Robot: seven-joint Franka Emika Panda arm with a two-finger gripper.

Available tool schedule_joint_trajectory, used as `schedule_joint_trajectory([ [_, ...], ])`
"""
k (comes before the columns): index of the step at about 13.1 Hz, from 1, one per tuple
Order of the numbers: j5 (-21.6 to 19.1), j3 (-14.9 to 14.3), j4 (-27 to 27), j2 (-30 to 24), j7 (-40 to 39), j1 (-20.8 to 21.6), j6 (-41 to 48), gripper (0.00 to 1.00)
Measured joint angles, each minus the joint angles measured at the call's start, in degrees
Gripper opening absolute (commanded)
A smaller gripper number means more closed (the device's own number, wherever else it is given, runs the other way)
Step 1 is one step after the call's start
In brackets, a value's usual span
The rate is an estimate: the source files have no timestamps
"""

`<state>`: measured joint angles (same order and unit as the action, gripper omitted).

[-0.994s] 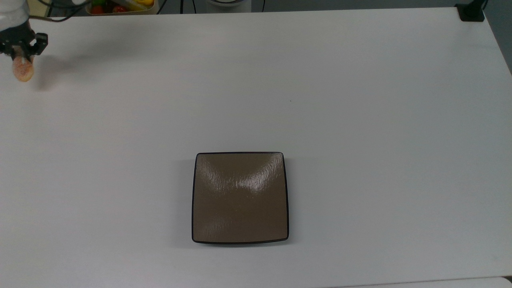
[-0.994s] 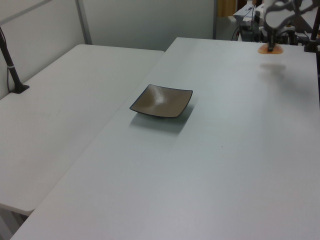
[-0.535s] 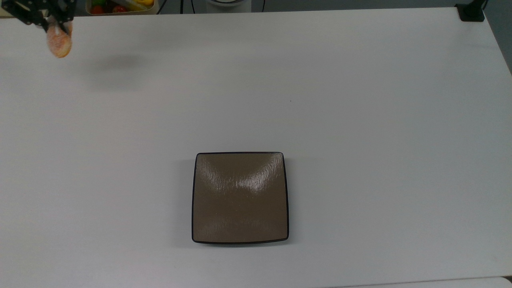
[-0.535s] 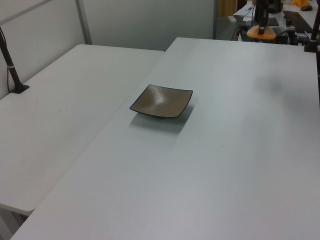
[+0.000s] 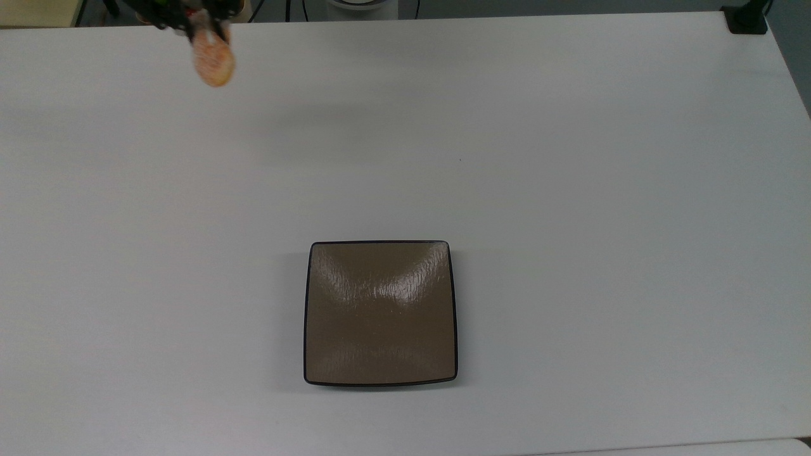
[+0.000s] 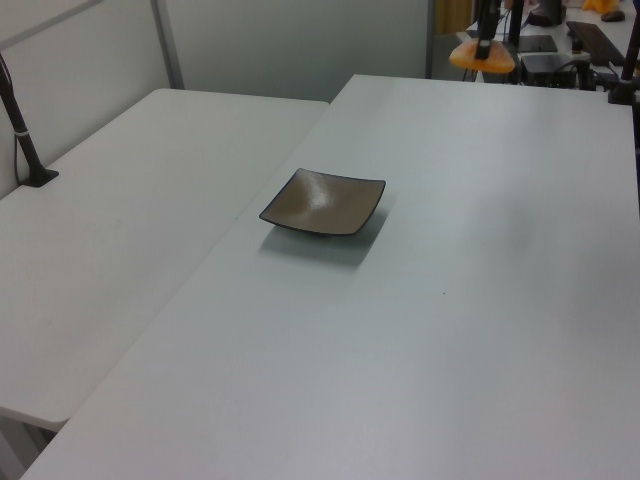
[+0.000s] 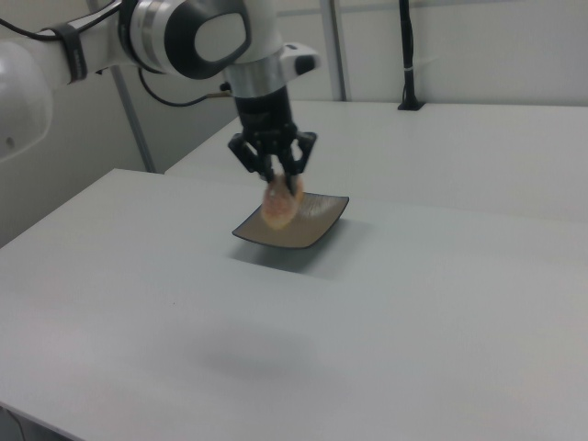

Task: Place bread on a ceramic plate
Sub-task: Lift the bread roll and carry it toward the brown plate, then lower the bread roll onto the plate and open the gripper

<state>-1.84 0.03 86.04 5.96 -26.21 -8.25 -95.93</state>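
Brown and shiny, the plate point(image 5: 380, 313) sits bare on the white desk point(image 5: 570, 158), well apart from the tool point(image 7: 273, 175). The tool pinches the bread point(image 5: 213, 58) from above and holds it in the air near the desk's far edge in the top view. Wide bare desk lies between the tool and the plate.
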Motion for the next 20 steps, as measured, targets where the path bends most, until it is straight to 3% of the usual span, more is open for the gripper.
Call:
schedule_joint_trajectory([
  [3,0.00,2.09,-1.24,3.88,9.14,3.71,-2.46,0.32],
  [8,-0.26,2.22,-2.16,13.59,20.16,8.98,-26.57,0.32],
  [12,-0.26,2.25,-2.38,21.19,21.12,12.03,-40.87,0.33],
  [17,-0.26,2.26,-2.59,27.98,21.12,13.82,-50.33,0.37],
  [20,-0.25,2.26,-2.69,30.51,21.12,14.15,-53.73,0.52],
])
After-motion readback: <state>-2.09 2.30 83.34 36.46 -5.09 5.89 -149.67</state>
